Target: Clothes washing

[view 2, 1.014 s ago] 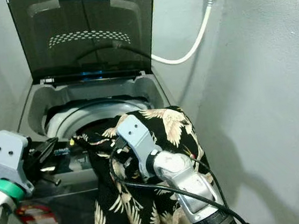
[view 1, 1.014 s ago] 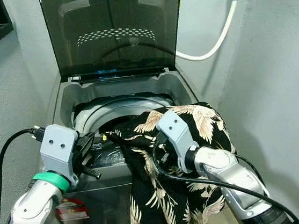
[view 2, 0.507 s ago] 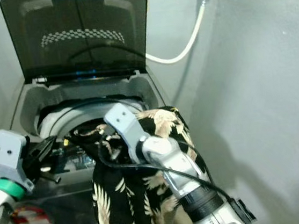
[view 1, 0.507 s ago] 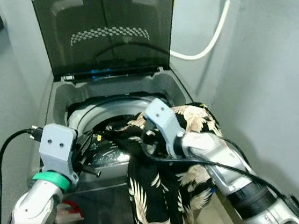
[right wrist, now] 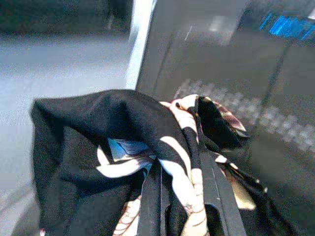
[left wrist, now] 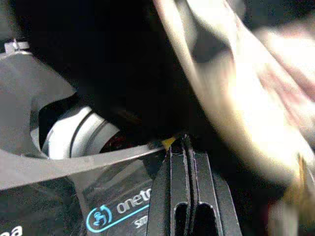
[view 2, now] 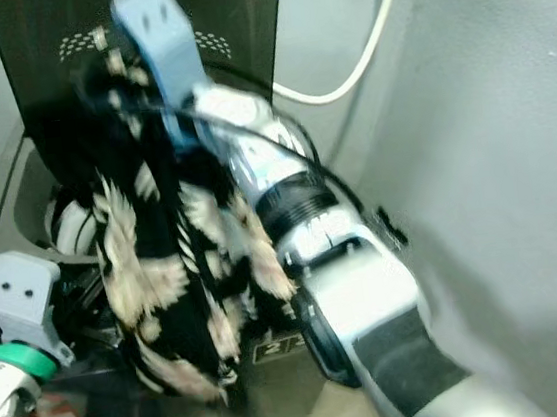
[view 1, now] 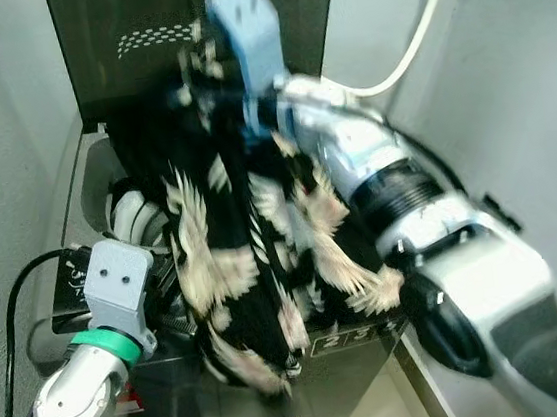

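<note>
A black shirt with a cream bird print hangs in a long bundle over the open top-loading washer. My right gripper is raised high in front of the lid and is shut on the shirt's top fold. The cloth's lower end dangles past the washer's front edge. My left gripper is shut with nothing in it. It hovers low over the front control panel, just left of the hanging cloth. The white drum ring shows beside the shirt.
The dark tinted lid stands upright behind the tub. A white hose curves down the wall at the back right. A grey wall closes in on the right, and another on the left.
My right arm has swung up, lifting the shirt from the washer's front rim to high above the tub. The left arm has stayed by the control panel.
</note>
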Controlling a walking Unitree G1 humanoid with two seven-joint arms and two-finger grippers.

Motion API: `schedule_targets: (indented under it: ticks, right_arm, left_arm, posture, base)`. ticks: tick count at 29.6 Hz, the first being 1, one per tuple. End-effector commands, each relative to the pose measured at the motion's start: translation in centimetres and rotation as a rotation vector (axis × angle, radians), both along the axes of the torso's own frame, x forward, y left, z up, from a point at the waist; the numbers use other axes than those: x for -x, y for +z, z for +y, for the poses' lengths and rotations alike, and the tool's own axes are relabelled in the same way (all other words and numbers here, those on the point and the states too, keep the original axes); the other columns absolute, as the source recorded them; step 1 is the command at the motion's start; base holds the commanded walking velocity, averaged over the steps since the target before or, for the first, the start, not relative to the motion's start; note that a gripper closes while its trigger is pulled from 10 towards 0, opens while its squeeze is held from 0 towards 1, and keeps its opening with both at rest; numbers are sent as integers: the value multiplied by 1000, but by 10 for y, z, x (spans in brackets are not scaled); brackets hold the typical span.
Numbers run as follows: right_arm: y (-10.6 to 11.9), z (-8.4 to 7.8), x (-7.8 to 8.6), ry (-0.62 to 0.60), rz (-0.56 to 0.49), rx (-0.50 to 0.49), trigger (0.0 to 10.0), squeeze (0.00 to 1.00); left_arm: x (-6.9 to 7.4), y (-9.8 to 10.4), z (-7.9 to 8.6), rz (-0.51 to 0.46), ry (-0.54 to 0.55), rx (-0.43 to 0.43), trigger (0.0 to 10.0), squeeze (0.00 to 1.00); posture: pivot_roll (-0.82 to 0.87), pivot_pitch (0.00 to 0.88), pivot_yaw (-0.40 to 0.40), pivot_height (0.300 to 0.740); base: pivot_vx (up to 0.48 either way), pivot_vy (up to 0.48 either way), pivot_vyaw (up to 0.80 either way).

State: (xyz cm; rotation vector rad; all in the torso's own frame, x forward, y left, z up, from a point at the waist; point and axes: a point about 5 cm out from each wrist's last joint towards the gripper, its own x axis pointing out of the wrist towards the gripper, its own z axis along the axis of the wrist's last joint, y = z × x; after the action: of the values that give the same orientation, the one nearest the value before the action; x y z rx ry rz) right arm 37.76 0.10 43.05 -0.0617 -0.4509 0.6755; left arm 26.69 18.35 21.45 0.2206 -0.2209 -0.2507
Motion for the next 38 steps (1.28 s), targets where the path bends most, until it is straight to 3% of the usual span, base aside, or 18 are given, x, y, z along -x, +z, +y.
schedule_targets:
  ticks: [1, 2, 6, 10, 11, 12, 13, 19, 20, 21, 24, 25, 26, 27, 29, 30, 35, 38]
  right_arm:
    - [35, -21, 4, -30, -29, -272, 0, 0]
    - [49, -34, 5, -40, -27, -409, 0, 0]
    - [55, -44, 3, -44, -8, -487, 0, 0]
    - [18, -23, -8, -50, 32, -198, 196, 0]
    - [18, -23, -8, -50, 32, -198, 196, 0]
    - [-4, -15, -13, -63, 50, -59, 8275, 0]
    - [-27, -10, -18, -83, 69, 60, 10000, 0]
    - [-64, -8, -25, -109, 115, 200, 10000, 0]
    - [-88, -9, -28, -100, 169, 290, 10000, 145]
    - [-108, -11, -30, -85, 220, 370, 10000, 1000]
    - [-124, -15, -32, -90, 257, 449, 10000, 1000]
    - [-124, -17, -33, -106, 251, 457, 10000, 608]
    - [-124, -17, -33, -106, 251, 457, 10000, 608]
    - [-120, -20, -34, -133, 237, 445, 10000, 0]
    - [-120, -20, -34, -133, 237, 445, 10000, 0]
    - [-96, -35, -38, -215, 189, 311, 10000, 0]
    - [-75, -47, -39, -243, 147, 187, 10000, 0]
    - [-54, -65, -39, -276, 113, 24, 10000, 0]
  left_arm:
    - [4, -2, -5, 7, -9, 0, 10000, 0]
    - [4, -2, -5, 7, -7, 0, 10000, 0]
    - [4, -2, -4, 7, -1, 0, 10000, 0]
    - [2, -1, -4, 6, -2, -3, 10000, 0]
    - [2, -1, -4, 6, -2, -3, 10000, 0]
    - [1, -1, -5, 6, -7, -8, 10000, 0]
    - [1, -1, -6, 7, -12, -11, 10000, 0]
    - [-1, -1, -7, 9, -20, -18, 10000, 0]
    - [-1, -1, -7, 11, -24, -21, 10000, 0]
    - [-1, -1, -7, 13, -29, -25, 10000, 0]
    - [-2, -1, -7, 15, -38, -30, 10000, 0]
    - [-3, -1, -8, 16, -42, -31, 10000, 0]
    - [-3, -1, -8, 16, -42, -31, 10000, 0]
    - [-4, -1, -8, 16, -47, -32, 10000, 0]
    - [-4, -1, -8, 16, -47, -32, 10000, 0]
    - [-7, 1, -10, 14, -58, -35, 10000, 0]
    - [-7, 1, -10, 12, -61, -36, 10000, 0]
    - [-8, 1, -11, 13, -67, -37, 10000, 0]
  posture:
    - [32, 80, -99, 740]
    - [32, 79, -100, 740]
    - [33, 77, -99, 740]
    - [31, 75, -92, 740]
    - [31, 75, -92, 740]
    - [32, 73, -83, 740]
    - [32, 73, -79, 740]
    - [32, 73, -75, 740]
    - [32, 73, -67, 740]
    - [28, 71, -58, 740]
    - [24, 69, -47, 740]
    - [24, 69, -47, 740]
    - [24, 69, -47, 740]
    - [23, 68, -41, 740]
    - [23, 68, -41, 740]
    - [24, 62, -34, 740]
    - [22, 59, -27, 740]
    - [23, 55, -22, 740]
  base:
    - [0, 0, 0]
    - [0, 0, 0]
    - [0, 0, 0]
    - [0, 0, 0]
    - [0, 0, 0]
    - [0, 0, 0]
    - [0, 0, 0]
    - [0, 0, 0]
    - [0, 0, 0]
    - [0, 0, 0]
    - [0, 0, 0]
    - [0, 0, 0]
    - [0, 0, 0]
    - [0, 0, 0]
    - [0, 0, 0]
    - [0, 0, 0]
    - [0, 0, 0]
    - [0, 0, 0]
